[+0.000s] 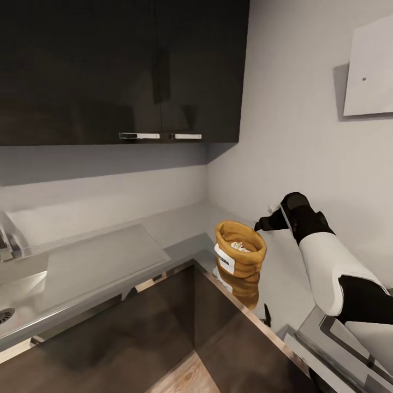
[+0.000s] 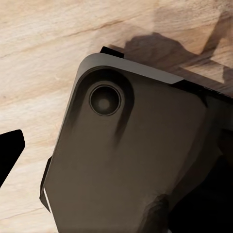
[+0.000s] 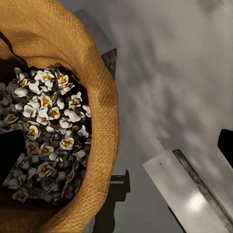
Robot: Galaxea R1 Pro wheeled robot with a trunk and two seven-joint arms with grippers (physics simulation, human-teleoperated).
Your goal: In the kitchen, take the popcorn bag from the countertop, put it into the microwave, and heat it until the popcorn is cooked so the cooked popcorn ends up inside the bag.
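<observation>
Burlap-brown and open at the top, the popcorn bag (image 1: 240,248) stands upright on the grey steel countertop (image 1: 164,224), close to the inner corner of the worktop's front edge, with its white label facing forward and its reflection showing in the glossy surface below it. The right arm reaches in from the right, and the right gripper (image 1: 261,224) sits at the bag's rolled rim on the side nearest the wall. In the right wrist view the fingers stand wide apart, one dark tip over the popcorn (image 3: 46,141) inside the bag and the other (image 3: 225,145) well outside the burlap wall, so the rim lies between them, not yet clamped. The popcorn looks puffed, white with yellow centres. Dark glossy cabinets (image 1: 120,71) hang above the counter, and a sink (image 1: 16,300) lies at the left end. The left wrist view looks down on the robot's dark base (image 2: 131,160) over the wood floor (image 2: 43,58); whether the left gripper is wide or narrow cannot be told.
</observation>
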